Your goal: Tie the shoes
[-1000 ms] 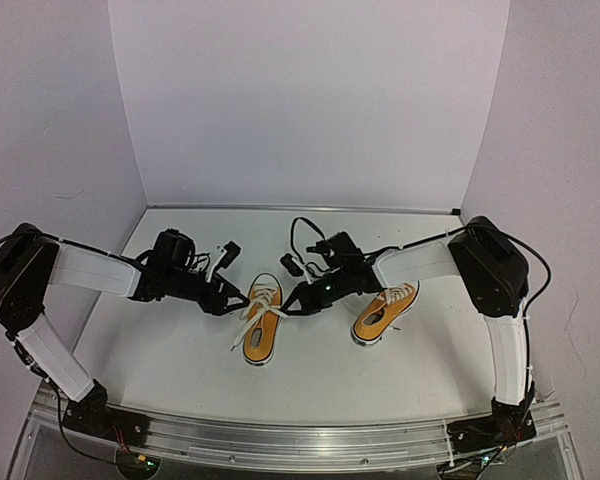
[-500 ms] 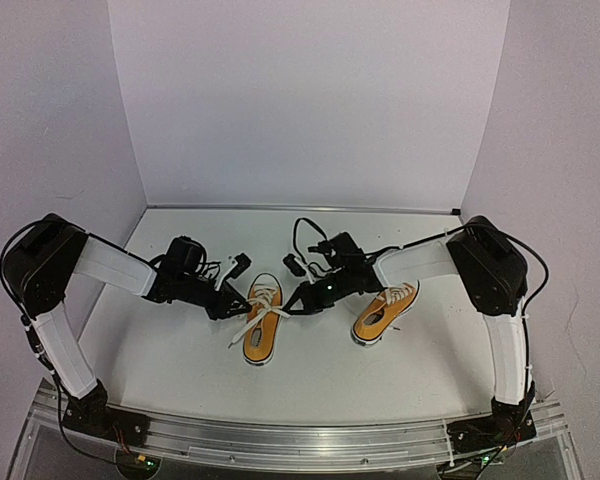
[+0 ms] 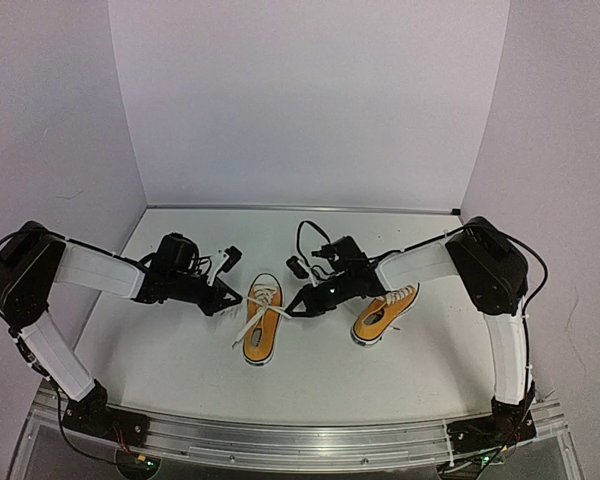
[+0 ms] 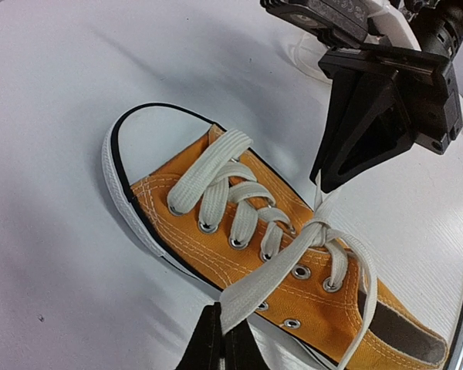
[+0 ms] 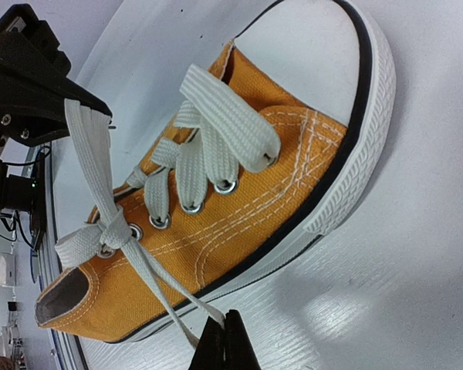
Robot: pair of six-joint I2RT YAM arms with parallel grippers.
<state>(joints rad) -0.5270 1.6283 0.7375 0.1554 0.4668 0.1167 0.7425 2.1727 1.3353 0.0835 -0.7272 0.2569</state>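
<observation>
Overhead, two orange-yellow canvas sneakers sit on the white counter (image 3: 180, 370): the left sneaker (image 3: 258, 335) mid-counter, toe pointing far, the right sneaker (image 3: 385, 312) near its right side. Only the wrist views show the grasp: the left gripper (image 4: 220, 347) pinches one loop of the white lace (image 4: 272, 268), the right gripper (image 5: 225, 345) the other loop, tied in a bow near the top eyelets.
</observation>
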